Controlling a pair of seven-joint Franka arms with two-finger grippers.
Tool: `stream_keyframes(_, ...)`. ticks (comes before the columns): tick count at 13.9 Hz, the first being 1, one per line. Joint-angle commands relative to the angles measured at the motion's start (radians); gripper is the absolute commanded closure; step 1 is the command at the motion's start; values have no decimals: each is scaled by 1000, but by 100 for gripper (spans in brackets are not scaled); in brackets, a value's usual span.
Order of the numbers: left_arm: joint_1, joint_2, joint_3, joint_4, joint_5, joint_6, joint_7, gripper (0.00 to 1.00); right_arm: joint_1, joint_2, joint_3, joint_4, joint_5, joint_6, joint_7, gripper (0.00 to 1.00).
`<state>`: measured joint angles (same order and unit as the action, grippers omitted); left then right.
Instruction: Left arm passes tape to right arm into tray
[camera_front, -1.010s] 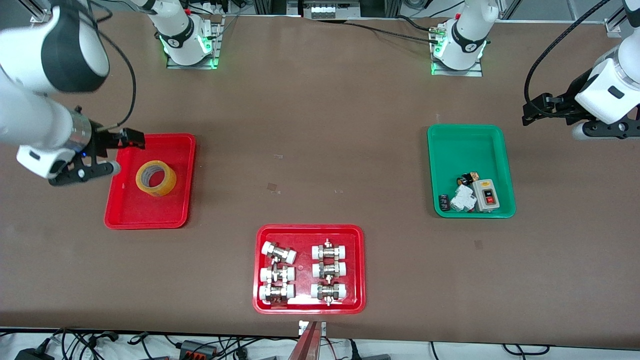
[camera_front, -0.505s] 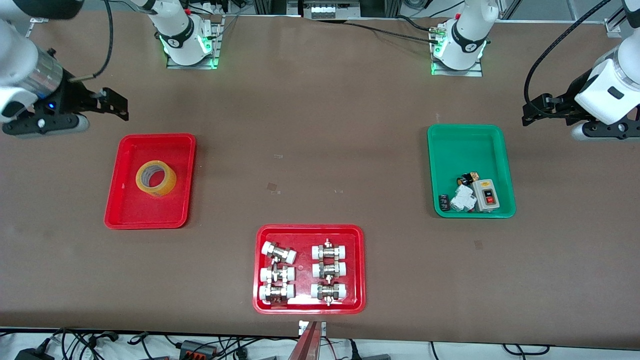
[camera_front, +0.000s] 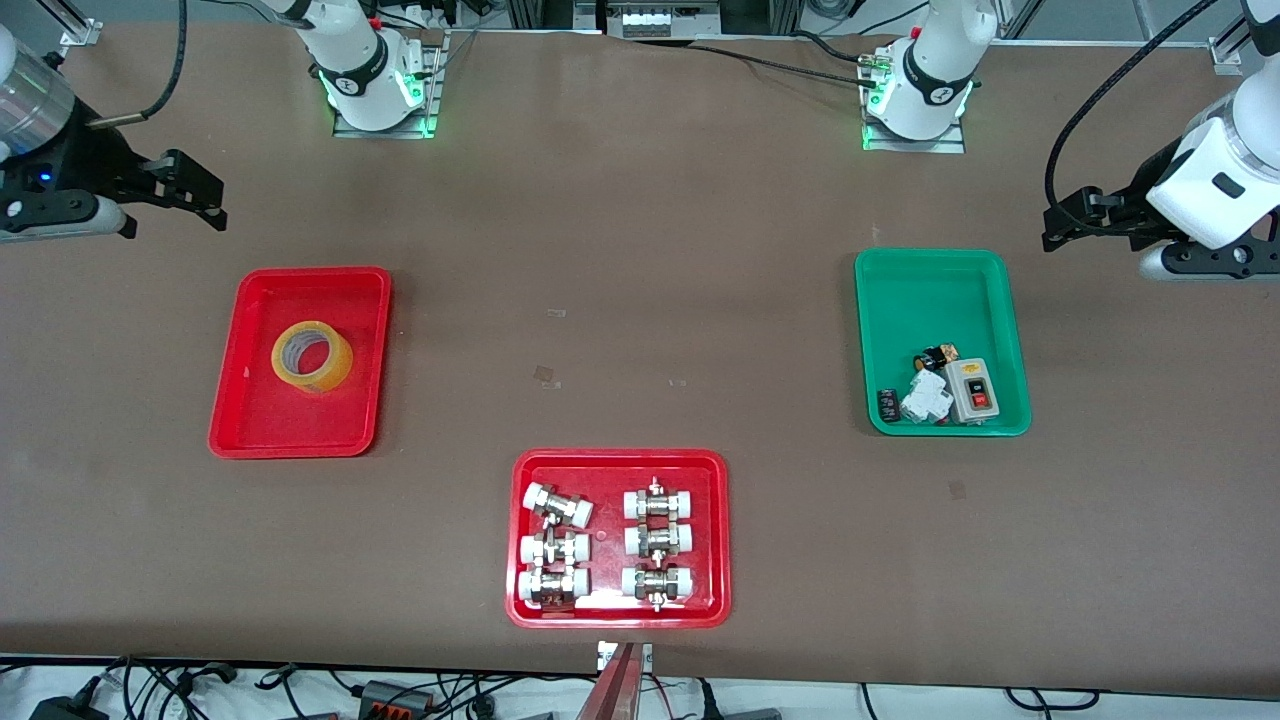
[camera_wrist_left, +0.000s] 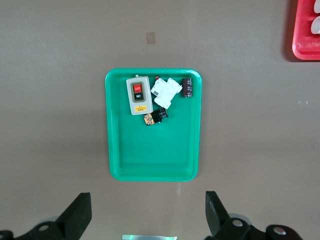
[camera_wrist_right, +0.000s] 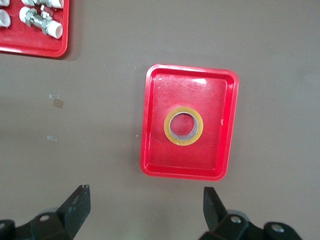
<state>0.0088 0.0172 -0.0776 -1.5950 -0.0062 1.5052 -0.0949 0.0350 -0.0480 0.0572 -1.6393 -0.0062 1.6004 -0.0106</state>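
Observation:
The yellow tape roll lies flat in the small red tray at the right arm's end of the table; it also shows in the right wrist view, inside the tray. My right gripper is open and empty, raised over bare table beside the tray; its fingertips stand wide apart. My left gripper is open and empty, waiting over the table at the left arm's end, with its fingertips wide apart.
A green tray with a switch box and small electrical parts lies near the left gripper. A wider red tray with several pipe fittings lies nearest the front camera. The arm bases stand along the table's top edge.
My right gripper has risen from the small red tray and drawn away toward the table's end, open and empty. The tape stays in the tray. The left arm has not moved.

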Motion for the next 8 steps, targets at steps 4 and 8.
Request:
stream_keyframes(4,-3,6,-8,21,12,-3,4,0,-20,30,3,55,11,-25,29,0)
stream_keyframes(8,-4,6,-10,21,12,-2,3,0,-18,45,6,88,14,-33,32,0)
